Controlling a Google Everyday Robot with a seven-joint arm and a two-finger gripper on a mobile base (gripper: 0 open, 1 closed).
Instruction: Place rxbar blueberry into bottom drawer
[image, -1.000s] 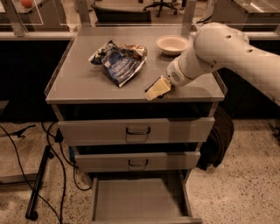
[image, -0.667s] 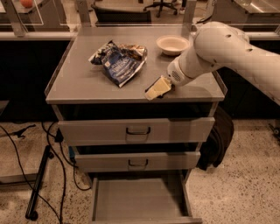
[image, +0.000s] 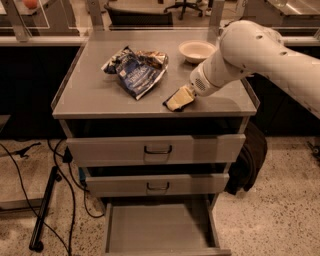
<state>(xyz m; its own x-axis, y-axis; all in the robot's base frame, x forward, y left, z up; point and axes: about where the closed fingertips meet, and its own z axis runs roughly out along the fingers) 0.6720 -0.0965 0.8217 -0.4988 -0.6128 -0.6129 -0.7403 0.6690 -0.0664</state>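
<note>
My gripper is low over the front right of the grey cabinet top, with the white arm reaching in from the right. The rxbar blueberry does not show clearly. A thin dark edge lies right under the gripper's tip, and I cannot tell whether it is the bar. The bottom drawer is pulled out below, its plain grey floor bare.
A crumpled blue-and-silver chip bag lies on the top, left of the gripper. A white bowl stands at the back right. The two upper drawers are closed. Cables and a dark bag flank the cabinet.
</note>
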